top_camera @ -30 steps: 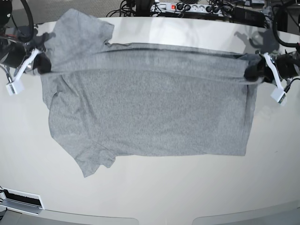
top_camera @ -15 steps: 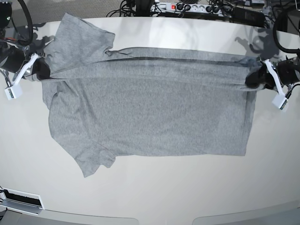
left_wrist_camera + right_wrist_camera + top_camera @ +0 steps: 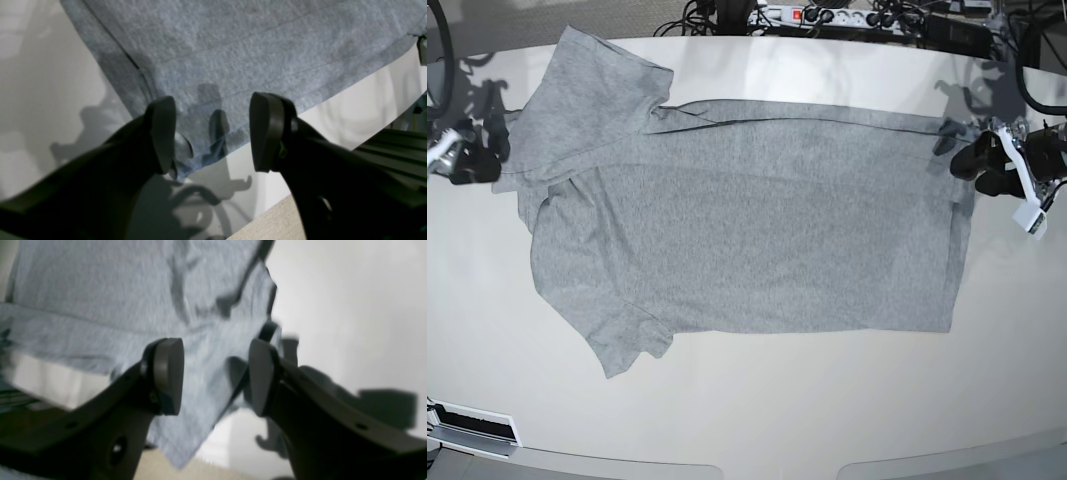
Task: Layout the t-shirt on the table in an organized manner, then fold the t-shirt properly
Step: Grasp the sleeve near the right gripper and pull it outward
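There is one t-shirt (image 3: 747, 230). It is grey and lies flat on the surface (image 3: 757, 410), spread wide from side to side. Two short sleeves show at one end, one at the far corner and one at the near corner. The straight hem is at the other end. No letters show on the side that faces up.

There are two end effectors. The left end effector (image 3: 972, 160) sits at the hem end, just beside the far corner of the cloth. In the left wrist view its two black fingers (image 3: 163, 133) stand wide apart, with the hem corner lying between them on the surface. It holds nothing. The right end effector (image 3: 472, 160) sits at the sleeve end, just beside the shirt's edge. In the right wrist view its two fingers (image 3: 168, 373) are also apart, with grey cloth below them. That view is blurry. It holds nothing either.

The surface is white and shiny, with a curved near edge. Dark shadows of the arms fall on it. Behind the far edge lie a power strip (image 3: 812, 16) and many black cables (image 3: 897, 18).
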`<act>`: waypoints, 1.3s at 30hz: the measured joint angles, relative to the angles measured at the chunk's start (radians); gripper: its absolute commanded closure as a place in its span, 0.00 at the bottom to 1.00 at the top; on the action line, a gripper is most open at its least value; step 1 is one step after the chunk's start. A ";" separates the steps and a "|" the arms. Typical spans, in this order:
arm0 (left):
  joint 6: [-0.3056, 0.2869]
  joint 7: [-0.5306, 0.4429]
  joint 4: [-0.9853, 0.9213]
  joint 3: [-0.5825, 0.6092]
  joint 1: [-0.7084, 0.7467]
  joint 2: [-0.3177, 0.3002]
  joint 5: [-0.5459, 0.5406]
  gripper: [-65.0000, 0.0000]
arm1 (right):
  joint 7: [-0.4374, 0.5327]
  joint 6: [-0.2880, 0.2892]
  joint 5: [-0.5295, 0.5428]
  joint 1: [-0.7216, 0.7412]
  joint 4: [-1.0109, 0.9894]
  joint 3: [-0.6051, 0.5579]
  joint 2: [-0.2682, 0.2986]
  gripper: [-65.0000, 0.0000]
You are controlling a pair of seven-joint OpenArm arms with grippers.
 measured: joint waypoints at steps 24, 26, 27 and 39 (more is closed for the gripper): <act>0.000 0.003 0.000 0.000 -0.003 -0.007 -0.038 0.45 | 0.175 0.000 -0.170 -0.232 -0.133 -0.076 -0.203 0.49; 0.000 0.003 0.000 0.000 -0.002 -0.007 -0.038 0.45 | 0.182 0.001 -0.151 -0.227 -0.156 -0.082 -0.202 0.49; 0.000 0.004 0.000 0.000 -0.002 -0.007 -0.038 0.45 | 0.183 0.001 -0.138 -0.223 -0.167 -0.087 -0.200 0.49; 0.000 0.005 0.000 0.000 -0.002 -0.007 -0.053 0.45 | 0.188 0.001 -0.098 -0.216 -0.183 -0.276 -0.200 0.75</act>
